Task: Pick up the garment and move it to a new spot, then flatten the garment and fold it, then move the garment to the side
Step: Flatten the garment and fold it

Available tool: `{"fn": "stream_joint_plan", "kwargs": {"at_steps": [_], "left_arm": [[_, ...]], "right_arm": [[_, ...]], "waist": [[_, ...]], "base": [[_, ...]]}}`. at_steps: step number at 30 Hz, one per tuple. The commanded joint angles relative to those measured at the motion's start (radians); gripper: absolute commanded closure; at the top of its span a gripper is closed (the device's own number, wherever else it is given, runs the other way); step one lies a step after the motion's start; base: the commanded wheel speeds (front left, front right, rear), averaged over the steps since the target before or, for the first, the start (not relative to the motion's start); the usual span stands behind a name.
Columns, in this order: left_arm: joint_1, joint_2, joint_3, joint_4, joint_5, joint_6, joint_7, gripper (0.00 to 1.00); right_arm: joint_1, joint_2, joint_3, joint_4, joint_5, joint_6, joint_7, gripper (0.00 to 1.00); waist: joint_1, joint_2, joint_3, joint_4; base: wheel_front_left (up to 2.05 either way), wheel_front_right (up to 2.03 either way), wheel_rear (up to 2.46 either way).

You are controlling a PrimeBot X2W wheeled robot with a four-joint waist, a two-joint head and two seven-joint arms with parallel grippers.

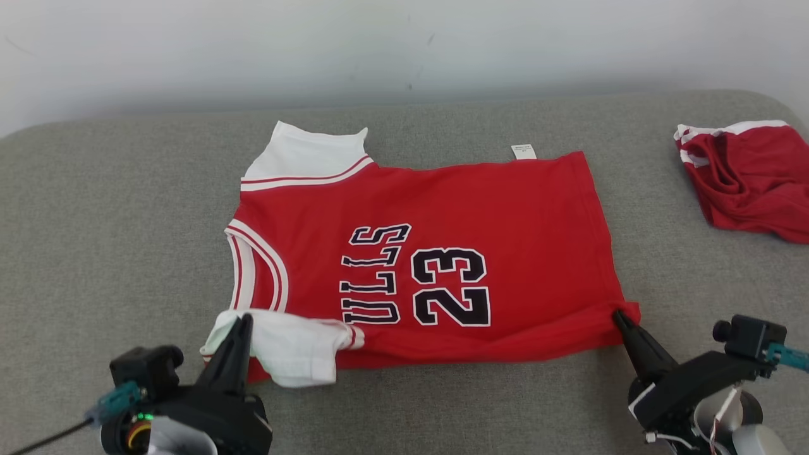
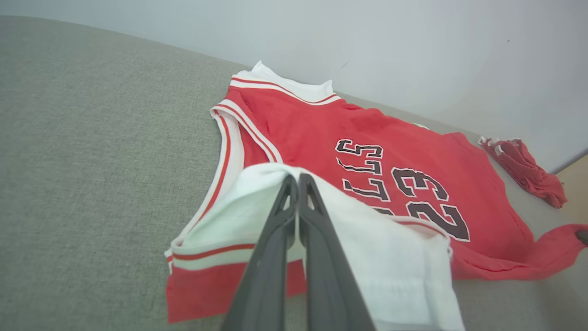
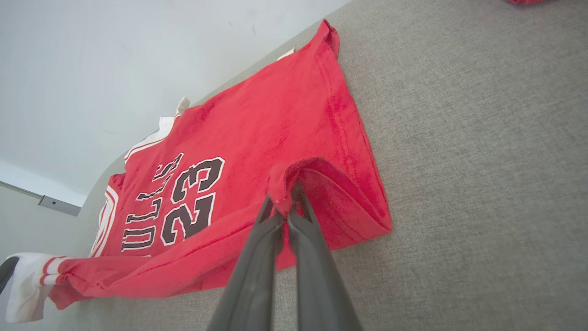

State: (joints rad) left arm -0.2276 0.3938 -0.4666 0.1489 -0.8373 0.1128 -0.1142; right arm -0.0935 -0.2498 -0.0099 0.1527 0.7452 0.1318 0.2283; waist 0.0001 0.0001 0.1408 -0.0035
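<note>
- jersey (image 1: 505, 215): red with white trim, black "23" and lettering. It lies mostly flat at the middle of the cushion (image 1: 95, 221), collar toward the robot's left and hem toward its right. The near edge is bunched into a ridge between the two grippers.
- left gripper (image 1: 242, 321): fingers pressed together, pinching the near sleeve (image 1: 297, 354), which is white and folded over the red shoulder.
- right gripper (image 1: 618, 315): fingers pressed together on the near hem corner (image 3: 280, 184), which is drawn up into a small peak.
- far sleeve (image 1: 303, 155): white, flat on the cushion, on the wall side.
- label (image 1: 523, 151): white, sticking out from the jersey's far edge.
- cushion: grey woven fabric, bearing every item.
- red cloth (image 1: 752, 183): crumpled, white-striped, at the cushion's far right, well apart from the jersey.
- wall (image 1: 404, 44): pale, behind the cushion.
</note>
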Motion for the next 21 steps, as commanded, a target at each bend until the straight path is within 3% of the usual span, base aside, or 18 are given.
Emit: {"fn": "stream_joint_plan", "kwargs": {"at_steps": [1,17,18,19,20,21], "left_arm": [[-0.023,0.0,0.0,0.015,0.009,-0.006,0.004,1.0],[-0.259,-0.056,-0.013,0.312,0.014,-0.09,-0.019,1.0],[-0.265,-0.058,-0.016,0.326,0.017,-0.094,-0.023,1.0],[-0.273,-0.06,-0.017,0.336,0.023,-0.093,-0.032,0.77],[-0.278,-0.063,-0.019,0.346,0.027,-0.098,-0.042,0.0],[-0.279,-0.066,-0.02,0.355,0.033,-0.1,-0.054,0.0]], "right_arm": [[-0.02,0.004,0.002,0.01,-0.007,-0.003,0.004,1.0],[-0.236,-0.005,0.042,0.215,-0.046,-0.003,-0.041,1.0],[-0.241,-0.004,0.048,0.219,-0.047,-0.003,-0.05,0.78],[-0.246,-0.002,0.054,0.223,-0.045,-0.003,-0.058,0.03],[-0.248,-0.002,0.06,0.227,-0.04,-0.003,-0.066,0.0],[-0.249,-0.004,0.066,0.228,-0.036,-0.003,-0.076,0.0]], "waist": [[-0.0001,-0.0001,0.011,-0.001],[-0.0001,-0.0001,0.069,-0.007],[-0.0001,-0.0001,0.07,-0.008],[-0.0001,-0.0001,0.069,-0.008],[-0.0001,-0.0001,0.068,-0.008],[-0.0001,-0.0001,0.067,-0.008]], "base": [[0.0,0.0,0.0],[0.0,0.0,0.0],[0.0,0.0,0.0],[0.0,0.0,0.0],[0.0,0.0,0.0],[0.0,0.0,0.0]]}}
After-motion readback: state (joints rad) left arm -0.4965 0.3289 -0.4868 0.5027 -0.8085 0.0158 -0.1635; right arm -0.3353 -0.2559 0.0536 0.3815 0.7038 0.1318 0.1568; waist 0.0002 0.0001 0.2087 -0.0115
